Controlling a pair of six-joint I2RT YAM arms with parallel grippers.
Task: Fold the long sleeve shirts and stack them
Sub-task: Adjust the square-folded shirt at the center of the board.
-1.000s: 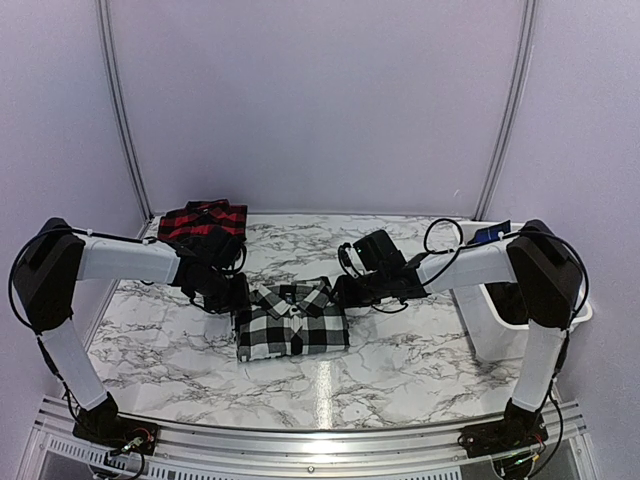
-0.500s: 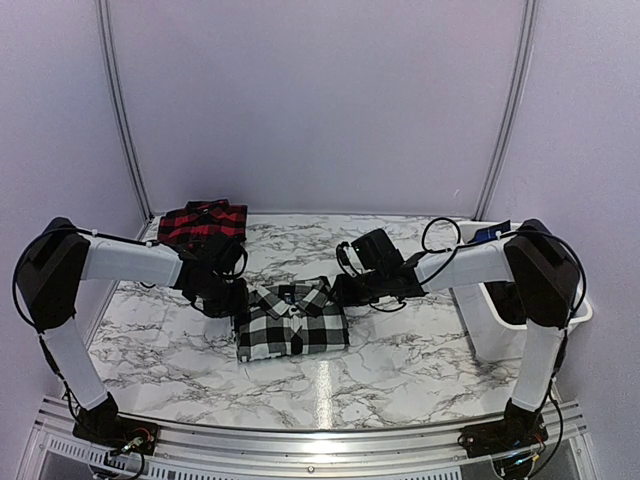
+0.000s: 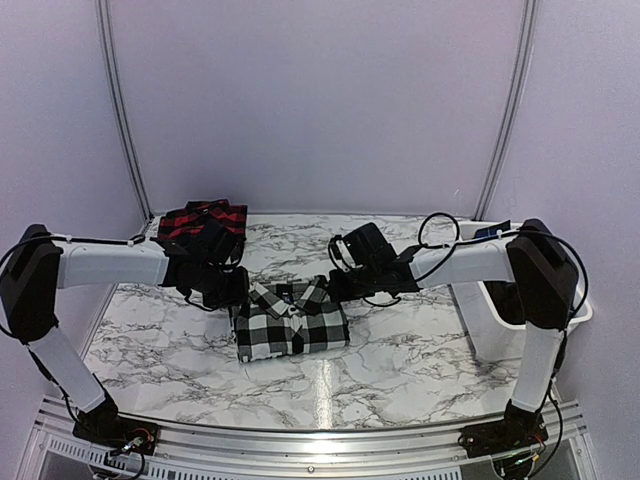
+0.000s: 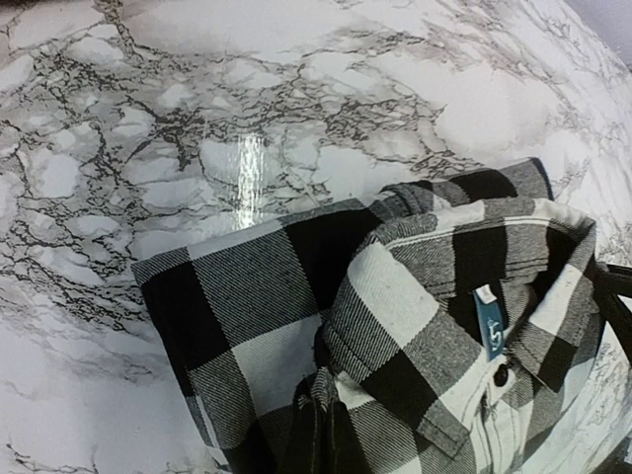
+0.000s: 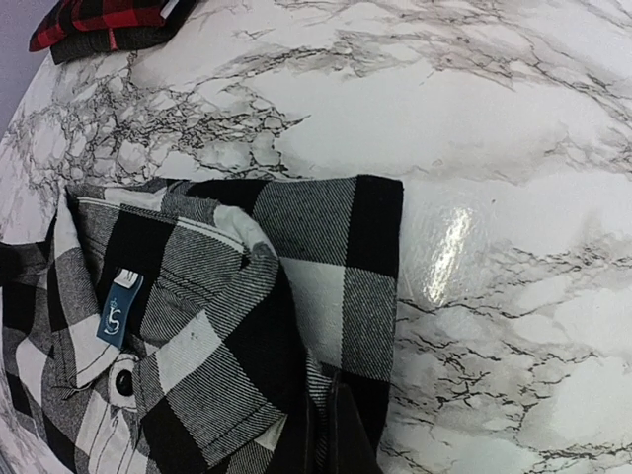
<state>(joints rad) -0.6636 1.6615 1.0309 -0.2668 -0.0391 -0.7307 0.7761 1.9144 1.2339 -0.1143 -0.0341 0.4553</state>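
Observation:
A folded black-and-white check shirt (image 3: 290, 322) lies in the middle of the marble table, collar to the far side. My left gripper (image 3: 240, 292) is at its far left corner, shut on a pinch of fabric beside the collar (image 4: 321, 400). My right gripper (image 3: 335, 288) is at the far right corner, shut on the fabric there (image 5: 331, 390). The collar and a blue neck label (image 4: 489, 321) show in both wrist views. A folded red-and-black shirt (image 3: 203, 220) lies at the back left, behind my left arm, and its edge (image 5: 99, 20) shows in the right wrist view.
A white bin (image 3: 583, 308) stands at the right edge of the table, behind my right arm. A small blue object (image 3: 492, 232) sits at the back right. Bare marble table (image 3: 400, 360) lies in front of the shirt. Pale walls close the back and sides.
Both grippers have shut on the far corners of the black-and-white shirt. Both grippers have risen a little, and the shirt's collar edge has risen slightly.

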